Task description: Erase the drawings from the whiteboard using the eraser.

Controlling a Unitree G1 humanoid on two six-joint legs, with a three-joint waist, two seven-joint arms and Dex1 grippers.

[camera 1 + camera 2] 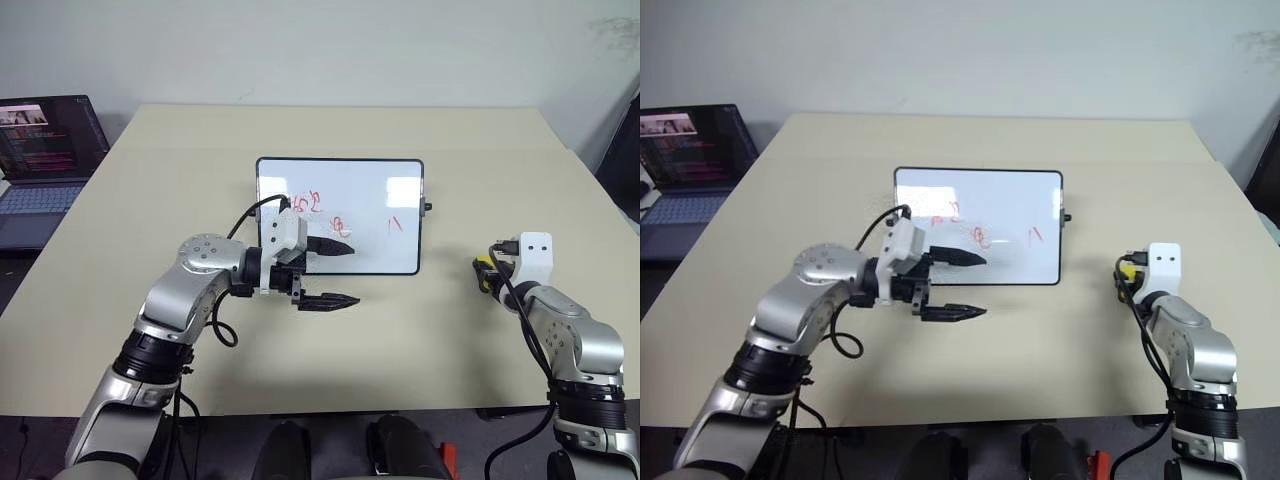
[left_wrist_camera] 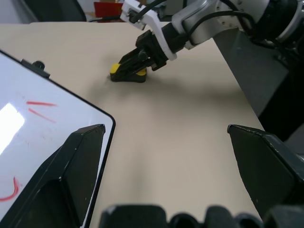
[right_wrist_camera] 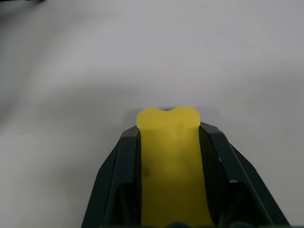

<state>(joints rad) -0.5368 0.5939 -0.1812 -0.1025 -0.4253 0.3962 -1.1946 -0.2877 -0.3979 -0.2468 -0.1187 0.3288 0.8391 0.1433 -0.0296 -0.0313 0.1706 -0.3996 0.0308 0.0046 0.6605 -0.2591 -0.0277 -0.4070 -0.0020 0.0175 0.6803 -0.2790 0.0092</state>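
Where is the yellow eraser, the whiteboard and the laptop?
eraser (image 3: 167, 161), right wrist view, its yellow top.
whiteboard (image 1: 370, 185), left eye view, bare white upper area.
laptop (image 1: 38, 195), left eye view, its keyboard.

an office or lab room: a wide beige table (image 1: 330, 130) stands against a plain pale wall (image 1: 300, 50), and an open laptop (image 1: 45, 150) with a lit screen sits on a lower surface beyond the table's far left corner. a small whiteboard (image 1: 340, 215) lies near the table's middle. dark chair shapes (image 1: 622, 170) show past the right edge.
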